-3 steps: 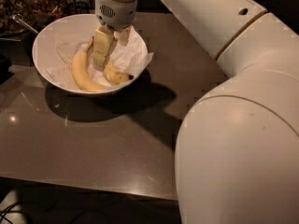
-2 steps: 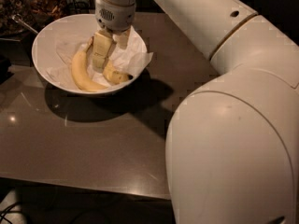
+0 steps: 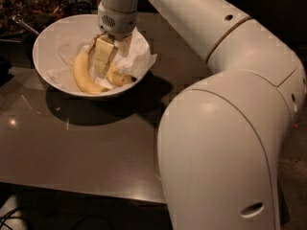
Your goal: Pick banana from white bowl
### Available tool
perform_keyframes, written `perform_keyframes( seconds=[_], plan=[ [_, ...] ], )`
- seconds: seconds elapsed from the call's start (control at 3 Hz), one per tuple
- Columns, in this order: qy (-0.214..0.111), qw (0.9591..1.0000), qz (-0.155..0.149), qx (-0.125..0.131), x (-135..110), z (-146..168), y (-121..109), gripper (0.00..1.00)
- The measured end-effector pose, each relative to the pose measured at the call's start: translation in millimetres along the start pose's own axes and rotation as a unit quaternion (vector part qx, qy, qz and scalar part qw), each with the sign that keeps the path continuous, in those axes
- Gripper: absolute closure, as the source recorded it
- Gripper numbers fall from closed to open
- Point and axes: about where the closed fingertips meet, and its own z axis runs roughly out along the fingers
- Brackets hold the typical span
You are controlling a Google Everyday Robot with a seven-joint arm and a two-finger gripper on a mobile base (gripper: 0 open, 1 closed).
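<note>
The white bowl [image 3: 53,37] stands at the back left of the dark table, lined with crumpled white paper [image 3: 141,56]. Two bananas lie in it. The plumper, pale-yellow one [image 3: 82,75] curves along the left. The slimmer, deeper-yellow banana [image 3: 121,78] lies at the front right, its left end hidden under my gripper. My gripper [image 3: 109,66] reaches straight down into the bowl, between the two bananas and right over the slim banana's left end. Whether it touches the banana cannot be seen.
The dark brown table [image 3: 86,152] runs forward to its front edge at the bottom. My large white arm [image 3: 230,128] fills the right side. Dark clutter [image 3: 29,8] sits behind the bowl at the top left.
The gripper has moved a little lower into the bowl. The big arm link on the right has swung a little further left in the picture. The bananas have not moved.
</note>
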Motion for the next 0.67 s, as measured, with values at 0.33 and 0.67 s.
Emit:
perform_keyframes(
  seconds=[0.33, 0.67],
  plan=[
    [0.005, 0.9999, 0.004, -0.011, -0.8, 10.6, -1.5, 0.3],
    [0.01, 0.9997, 0.008, -0.019, -2.2, 18.8, -2.8, 0.37]
  ],
)
